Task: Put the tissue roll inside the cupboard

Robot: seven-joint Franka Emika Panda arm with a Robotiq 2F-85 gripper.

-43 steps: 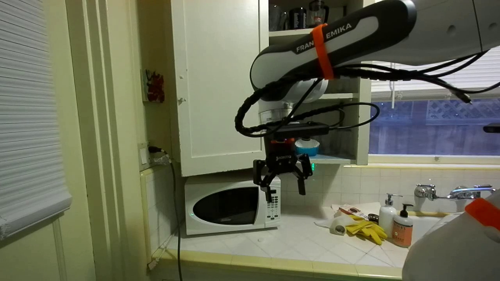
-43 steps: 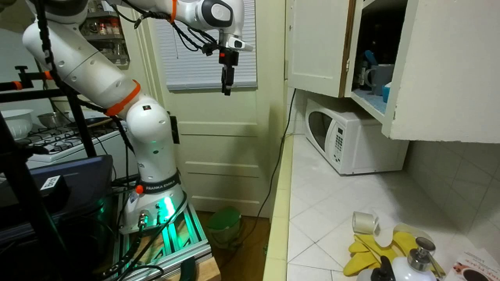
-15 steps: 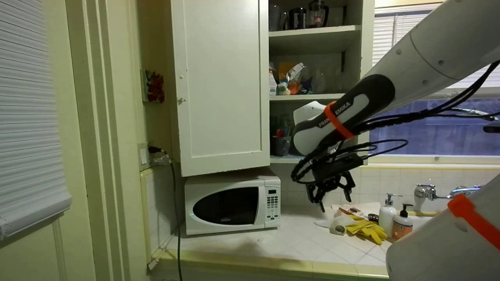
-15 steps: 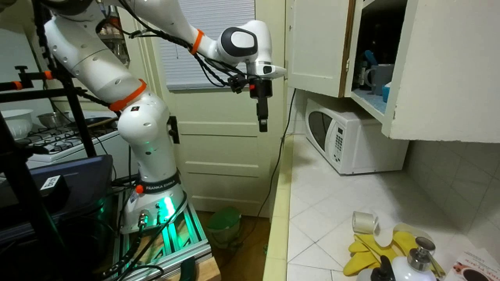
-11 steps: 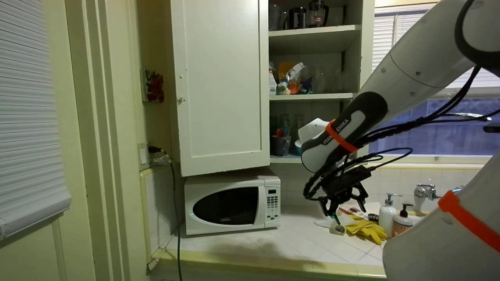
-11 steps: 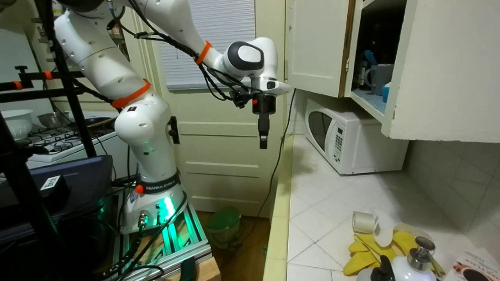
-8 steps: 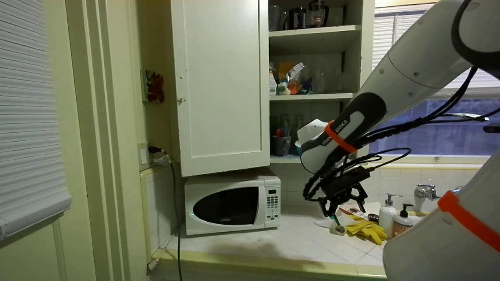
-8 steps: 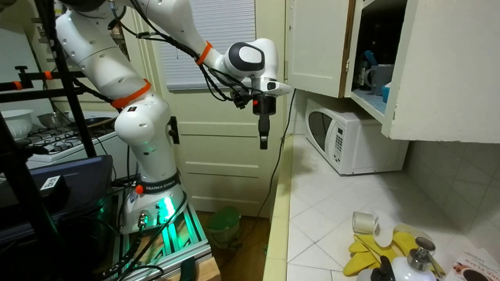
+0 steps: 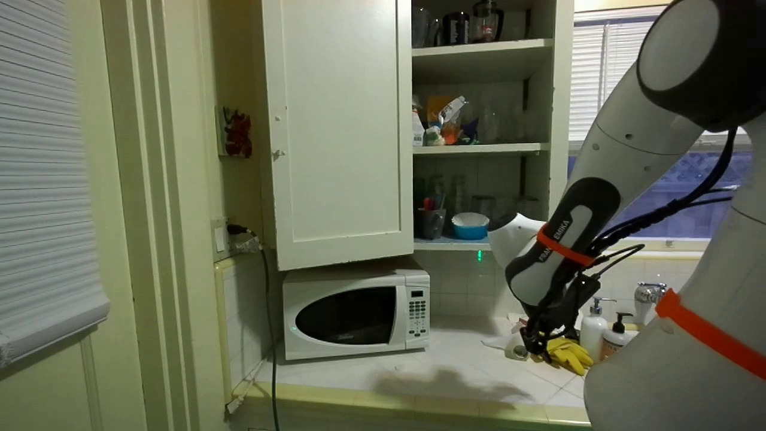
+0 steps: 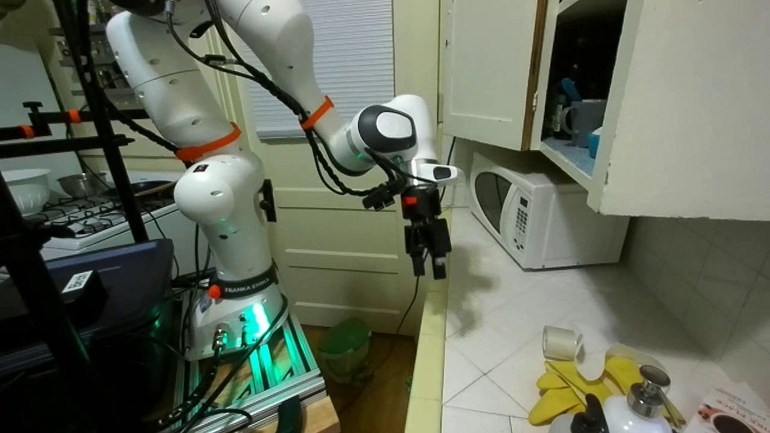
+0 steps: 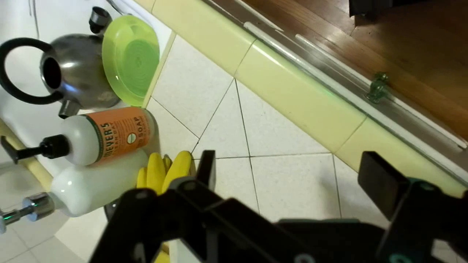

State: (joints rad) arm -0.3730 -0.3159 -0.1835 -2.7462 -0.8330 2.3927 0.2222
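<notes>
Wrist view: hand (image 11: 292, 175) spread apart; orange label (image 11: 122, 133) on the pump bottle (image 11: 78, 138) reads "MEYER'S" and "SOAP".

Glossy metal kettle (image 11: 86, 78); roll (image 10: 557, 343) seemingly matt paper.

In the wrist view the gripper (image 11: 290, 177) hides part of the yellow gloves (image 11: 156, 175), and a pale shape (image 11: 179, 252) beside them is too covered to name. In an exterior view the gripper screens 1 edge of the tissue roll (image 9: 513, 346) next to the gloves. In an exterior view the lower edge cuts off 2 pump bottles (image 10: 637, 416) near the gloves. In both exterior views the upper edge cuts off the cupboard (image 9: 341, 131), higher than the gloves.
</notes>
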